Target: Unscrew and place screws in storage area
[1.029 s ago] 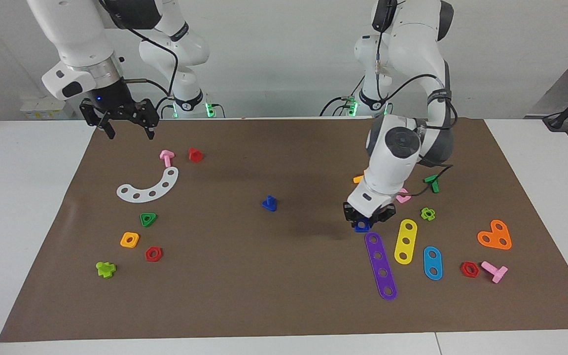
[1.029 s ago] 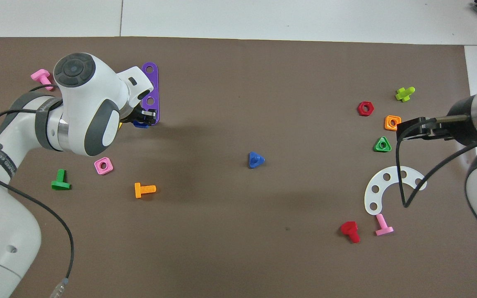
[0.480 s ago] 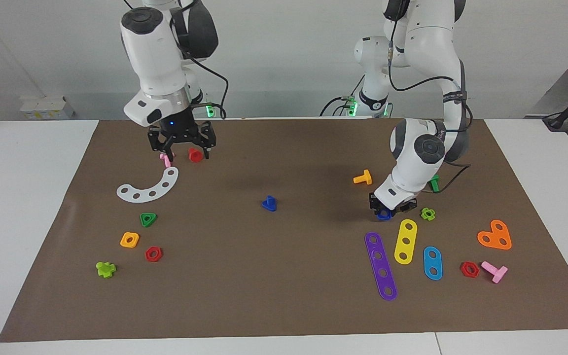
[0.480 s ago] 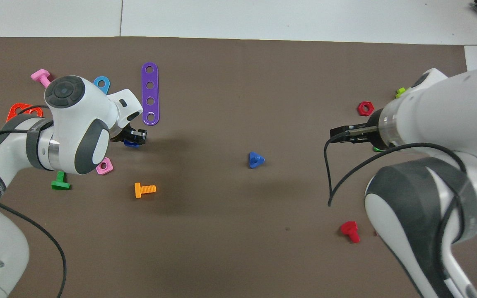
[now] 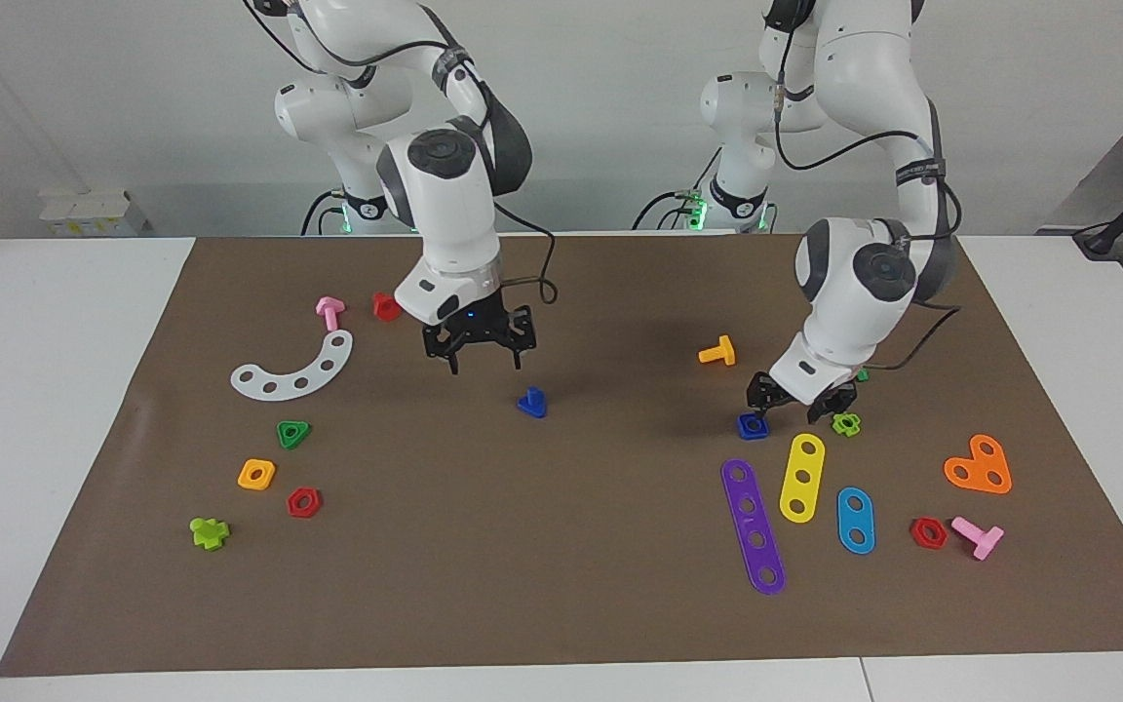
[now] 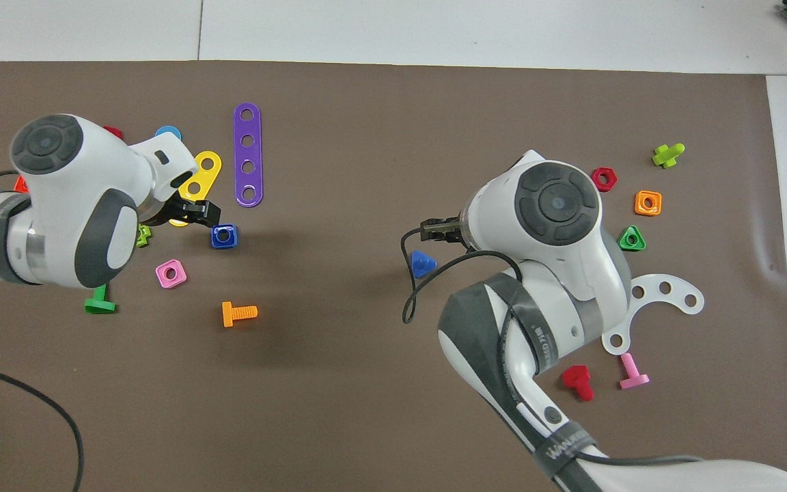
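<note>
While the right gripper is held with fingers spread and empty above the brown mat, over the blue screw standing mid-mat, the left gripper is seen released, low over a blue square nut resting among coloured parts beside the yellow strip.

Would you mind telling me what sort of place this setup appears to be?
Probably a robotics lab bench: a brown paper mat strewn with toy parts such as a purple strip, worked by the left gripper and right gripper.
</note>
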{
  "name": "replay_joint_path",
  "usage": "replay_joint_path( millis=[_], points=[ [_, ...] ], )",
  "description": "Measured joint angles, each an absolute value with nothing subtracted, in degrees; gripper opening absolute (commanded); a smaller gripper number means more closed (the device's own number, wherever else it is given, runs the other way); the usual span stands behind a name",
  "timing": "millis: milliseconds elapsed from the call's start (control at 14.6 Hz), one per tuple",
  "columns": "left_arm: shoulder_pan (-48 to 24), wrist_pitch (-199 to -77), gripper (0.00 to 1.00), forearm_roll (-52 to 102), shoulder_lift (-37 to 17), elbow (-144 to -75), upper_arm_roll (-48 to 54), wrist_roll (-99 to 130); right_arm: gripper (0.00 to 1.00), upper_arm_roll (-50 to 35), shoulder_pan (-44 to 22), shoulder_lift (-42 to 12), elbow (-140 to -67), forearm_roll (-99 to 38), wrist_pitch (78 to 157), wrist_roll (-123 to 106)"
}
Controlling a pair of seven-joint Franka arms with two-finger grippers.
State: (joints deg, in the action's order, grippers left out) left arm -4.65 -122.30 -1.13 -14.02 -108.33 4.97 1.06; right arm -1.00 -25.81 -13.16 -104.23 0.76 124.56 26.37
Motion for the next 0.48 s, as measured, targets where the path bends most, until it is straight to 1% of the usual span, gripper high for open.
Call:
replay_joint_path(
  millis=[137,275,480],
  points=[
    [-2.06,-117.13,0.86,-1.13,-9.70,-108.33,4.88,0.84,0.88,-0.99,-27.44,-15.83,-104.42,1.37,127.80,28.95],
    [0.07,-111.47,0.86,-1.13,-5.07,-108.35,4.76,0.49,0.85,-0.99,-28.63,-18.16,-104.56,2.10,130.02,30.76],
    [2.25,-106.81,0.88,-1.13,1.77,-108.07,4.69,0.41,0.82,-0.97,-30.00,-20.81,-104.75,2.32,131.91,31.03]
  ],
)
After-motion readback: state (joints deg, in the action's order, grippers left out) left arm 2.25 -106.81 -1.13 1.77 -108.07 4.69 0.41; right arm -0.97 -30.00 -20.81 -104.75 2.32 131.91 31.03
